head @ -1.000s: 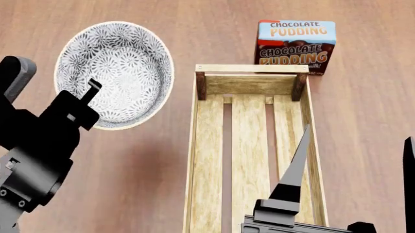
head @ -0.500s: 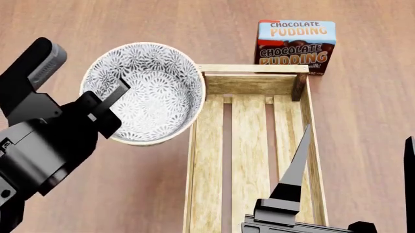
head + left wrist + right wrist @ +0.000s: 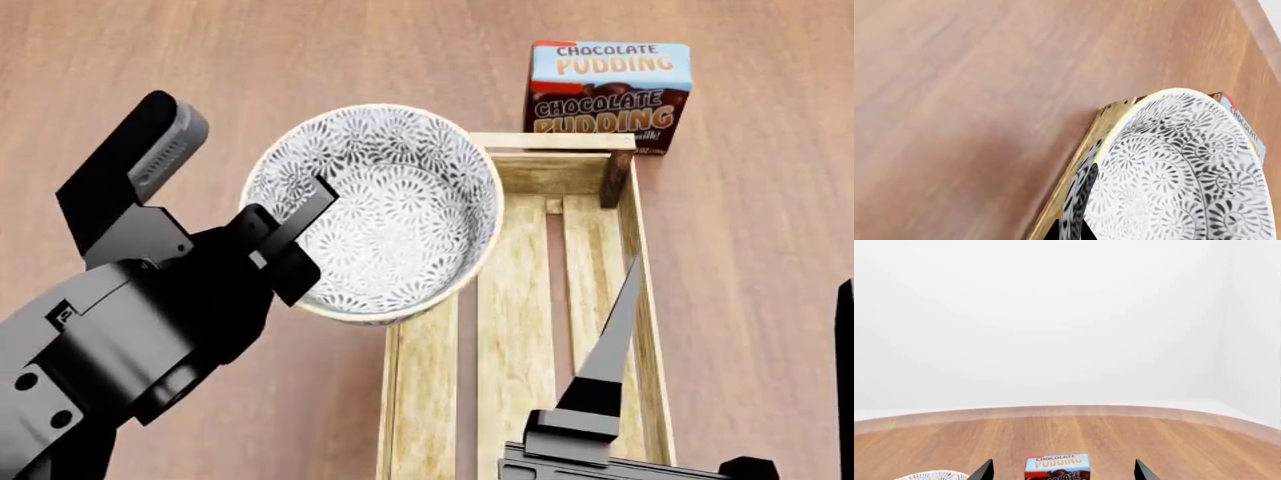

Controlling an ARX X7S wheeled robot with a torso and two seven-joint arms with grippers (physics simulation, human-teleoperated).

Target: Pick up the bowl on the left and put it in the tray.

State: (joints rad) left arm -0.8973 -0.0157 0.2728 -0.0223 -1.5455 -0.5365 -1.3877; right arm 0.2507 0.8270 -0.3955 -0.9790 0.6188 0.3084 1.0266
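The bowl (image 3: 387, 210), white with a dense grey-blue floral pattern, hangs lifted and tilted over the tray's far left corner. My left gripper (image 3: 299, 226) is shut on its left rim, one finger inside the bowl. In the left wrist view the rim passes between the two black fingertips of my left gripper (image 3: 1069, 233), and the bowl (image 3: 1181, 170) fills the lower right of the frame. The tray (image 3: 514, 330) is a long light-wood crate with a slatted bottom. My right gripper (image 3: 734, 282) stands open above the tray's near right side, holding nothing; the right gripper (image 3: 1064, 473) faces the far table.
A chocolate pudding box (image 3: 610, 95) stands upright just beyond the tray's far end; the pudding box (image 3: 1056, 466) also shows in the right wrist view. The tray's side rail (image 3: 1081, 150) lies under the bowl. The wooden table (image 3: 160, 60) extends to the left.
My left gripper has carried the bowl up and rightward, from the table left of the tray to over the tray's far left corner. The right arm has not moved.
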